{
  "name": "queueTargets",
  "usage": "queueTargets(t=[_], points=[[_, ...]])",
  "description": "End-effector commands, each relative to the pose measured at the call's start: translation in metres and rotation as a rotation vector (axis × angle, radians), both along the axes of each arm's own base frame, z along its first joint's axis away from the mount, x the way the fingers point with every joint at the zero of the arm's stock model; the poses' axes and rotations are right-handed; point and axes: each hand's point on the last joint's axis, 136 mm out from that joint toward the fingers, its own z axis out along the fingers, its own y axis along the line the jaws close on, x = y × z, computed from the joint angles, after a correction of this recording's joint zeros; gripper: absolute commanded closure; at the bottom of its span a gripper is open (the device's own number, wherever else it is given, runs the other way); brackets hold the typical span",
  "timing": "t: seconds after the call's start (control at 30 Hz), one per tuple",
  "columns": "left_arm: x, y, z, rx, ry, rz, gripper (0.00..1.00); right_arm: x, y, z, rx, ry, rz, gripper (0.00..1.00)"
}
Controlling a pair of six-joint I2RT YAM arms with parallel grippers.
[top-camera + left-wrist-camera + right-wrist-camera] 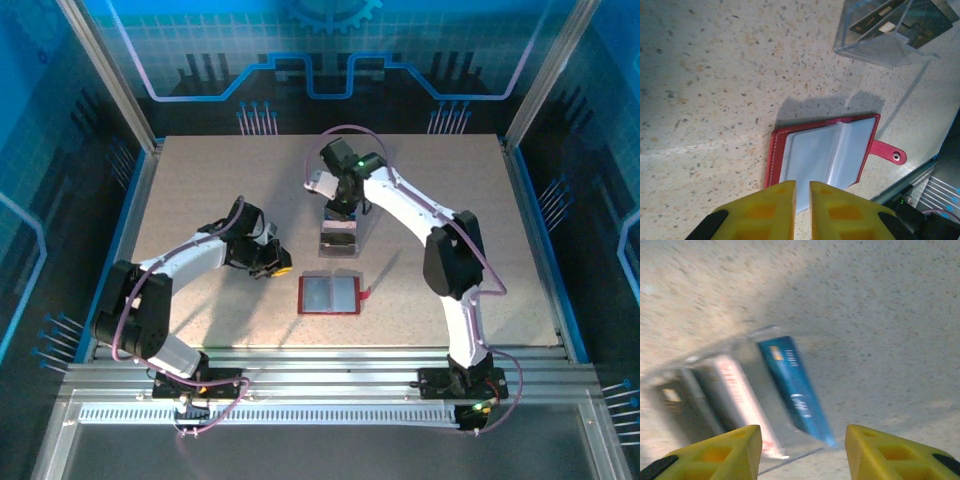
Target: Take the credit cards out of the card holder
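left claw (801, 187) hangs nearly shut and empty near the open holder (825, 150); right claw (802, 434) stands open and empty above the cards (795, 385) in the box (885, 50).

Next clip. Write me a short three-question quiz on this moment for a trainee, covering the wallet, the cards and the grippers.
1. Short answer: which gripper hangs over the clear box?
2. True or false: the red wallet is folded shut.
3. Pick one. The blue card is: A. in the wallet; B. in the clear box; C. under the wallet.

Key
1. The right gripper, its fingers apart with nothing between them.
2. False. It lies open, with its pale sleeves facing up.
3. B. It stands in the box beside a pinkish card and a dark card.
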Motion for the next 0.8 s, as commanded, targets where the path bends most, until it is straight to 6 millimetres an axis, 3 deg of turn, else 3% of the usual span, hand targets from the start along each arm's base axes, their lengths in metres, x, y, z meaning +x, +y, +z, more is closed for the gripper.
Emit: queueTargets(t=[0.0, 0.23, 0.43, 0.63, 0.77], points=[[-0.008, -0.008, -0.008, -0.048, 0.05, -0.017, 0.87, -0.031, 0.023, 0.029, 0.223, 0.067, -0.121, 0.54], [-0.023, -0.027, -0.019, -0.062, 0.097, -0.097, 0.93, -0.089, 0.044, 0.024, 0.431, 0.26, -0.322, 0.55], [-0.038, -0.033, -0.034, -0.046, 0.148, -0.134, 0.97, -0.139, 0.065, 0.012, 0.543, 0.46, -0.423, 0.62], [-0.053, -0.029, -0.049, -0.014, 0.204, -0.145, 1.0, -0.17, 0.073, -0.002, 0.655, 0.624, -0.558, 0.69], [-0.058, -0.027, -0.056, -0.01, 0.224, -0.141, 1.0, -0.181, 0.071, -0.018, 0.683, 0.714, -0.658, 0.74]])
